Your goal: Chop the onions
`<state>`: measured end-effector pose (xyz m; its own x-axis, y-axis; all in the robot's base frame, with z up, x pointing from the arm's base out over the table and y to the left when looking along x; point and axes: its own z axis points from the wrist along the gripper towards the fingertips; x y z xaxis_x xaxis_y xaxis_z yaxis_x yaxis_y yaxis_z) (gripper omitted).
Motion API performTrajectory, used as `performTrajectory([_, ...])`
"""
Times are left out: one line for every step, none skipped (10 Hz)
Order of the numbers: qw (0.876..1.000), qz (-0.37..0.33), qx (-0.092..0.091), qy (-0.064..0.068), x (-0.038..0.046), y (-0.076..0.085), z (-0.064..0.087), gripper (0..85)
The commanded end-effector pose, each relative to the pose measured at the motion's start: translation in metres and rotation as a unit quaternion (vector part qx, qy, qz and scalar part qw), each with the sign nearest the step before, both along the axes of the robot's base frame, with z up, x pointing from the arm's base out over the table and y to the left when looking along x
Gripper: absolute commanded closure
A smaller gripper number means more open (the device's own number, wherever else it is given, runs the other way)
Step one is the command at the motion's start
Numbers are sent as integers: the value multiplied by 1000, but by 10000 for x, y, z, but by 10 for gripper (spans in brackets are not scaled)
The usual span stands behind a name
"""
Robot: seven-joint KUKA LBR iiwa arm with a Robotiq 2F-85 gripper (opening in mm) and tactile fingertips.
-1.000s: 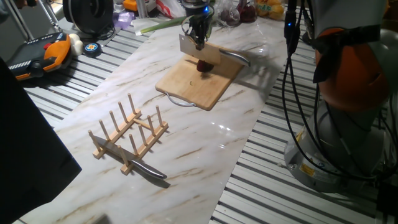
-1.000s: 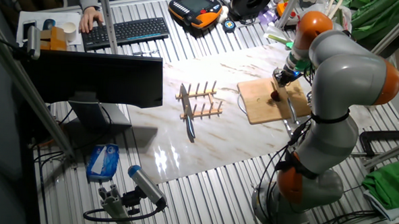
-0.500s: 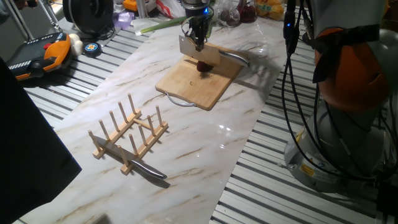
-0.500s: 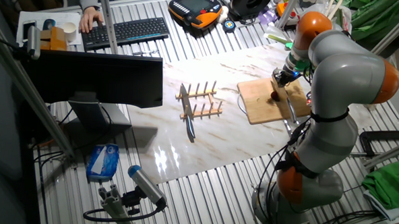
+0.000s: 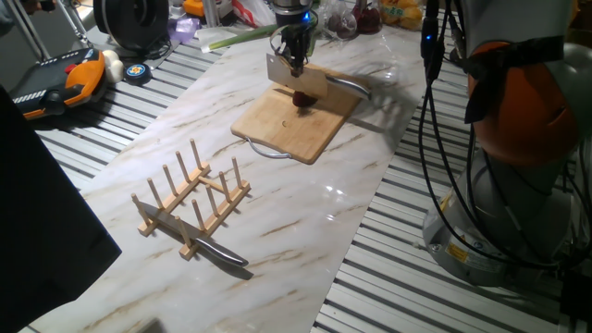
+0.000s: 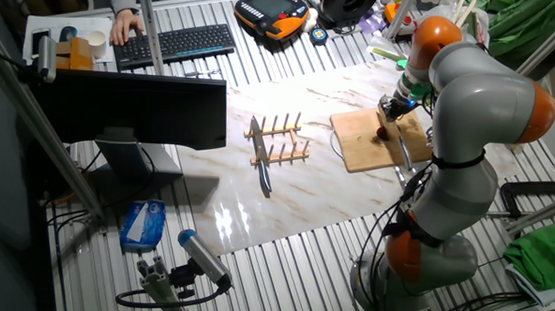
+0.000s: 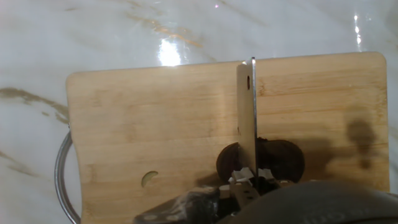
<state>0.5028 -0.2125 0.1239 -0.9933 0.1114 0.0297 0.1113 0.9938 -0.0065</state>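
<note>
jaws pinch knife (image 7: 247, 112) | gripper (image 7: 247, 178) over onion (image 7: 283, 155) | cutting board (image 5: 277, 125) near marble counter's (image 5: 305, 231) far edge

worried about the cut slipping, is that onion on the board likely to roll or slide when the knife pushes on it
Probably apt to roll: the onion looks like a round bulb resting on the flat cutting board with nothing bracing it. Its skin looks glossy, so it may be slippery too. The knife in the gripper sits across its middle, which likely steadies it for now.
</note>
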Motion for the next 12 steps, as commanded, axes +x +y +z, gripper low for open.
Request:
performTrajectory([1000,-1,0,0,2,1,-8,843])
performTrajectory([1000,-1,1,0,4,4,-18,843])
performTrajectory([1000,-1,2,-1,2,5,-31,843])
performTrajectory([1000,-1,2,-2,4,6,-38,843])
performTrajectory([1000,-1,2,-2,6,7,-43,843])
performTrajectory([1000,-1,3,-2,9,9,-51,843])
performTrajectory([1000,-1,3,-2,12,10,-61,843])
performTrajectory([1000,-2,3,-2,14,11,-65,843])
performTrajectory([1000,-2,3,-2,14,11,-66,843])
performTrajectory([1000,-3,2,-4,12,13,-69,843])
performTrajectory([1000,-3,1,-5,10,15,-73,843])
performTrajectory([1000,-3,1,-5,6,17,-82,843])
